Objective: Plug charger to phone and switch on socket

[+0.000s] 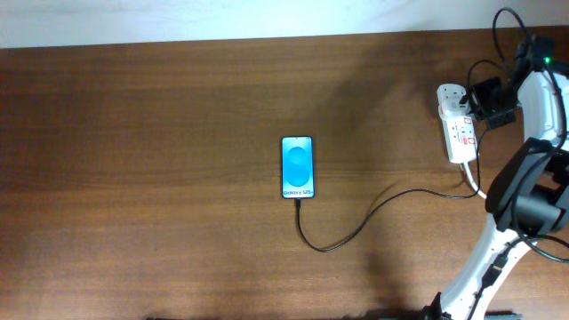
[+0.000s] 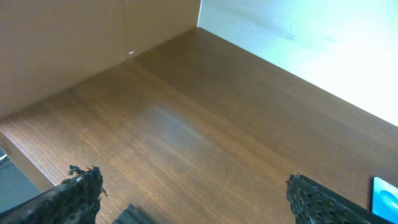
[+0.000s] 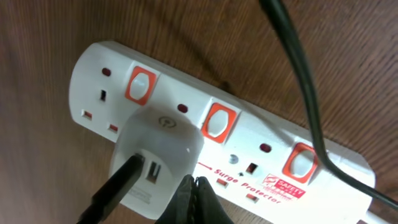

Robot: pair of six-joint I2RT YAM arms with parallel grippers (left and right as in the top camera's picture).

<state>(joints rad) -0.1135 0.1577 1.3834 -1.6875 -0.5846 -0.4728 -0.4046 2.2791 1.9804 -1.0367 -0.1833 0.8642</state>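
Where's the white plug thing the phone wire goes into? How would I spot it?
Look at the right end of the brown table for the long white power strip. On it sits a rounded white plug block; it alone has the black cable stuck in.

In the left wrist view the phone [image 2: 385, 198] is only a blue corner at 4 o'clock, the rest cut by the frame; the fingers [image 2: 78, 196] of the wide-spread left gripper [image 2: 193, 177] run off the bottom edge. In the right wrist view the socket [image 3: 249, 134] runs out at 3 o'clock, the charger [image 3: 115, 190] leaves at 7 o'clock, and the right gripper [image 3: 194, 196] shows only its meeting tips at 6 o'clock. Overhead, the socket's switch positions are too small to tell.
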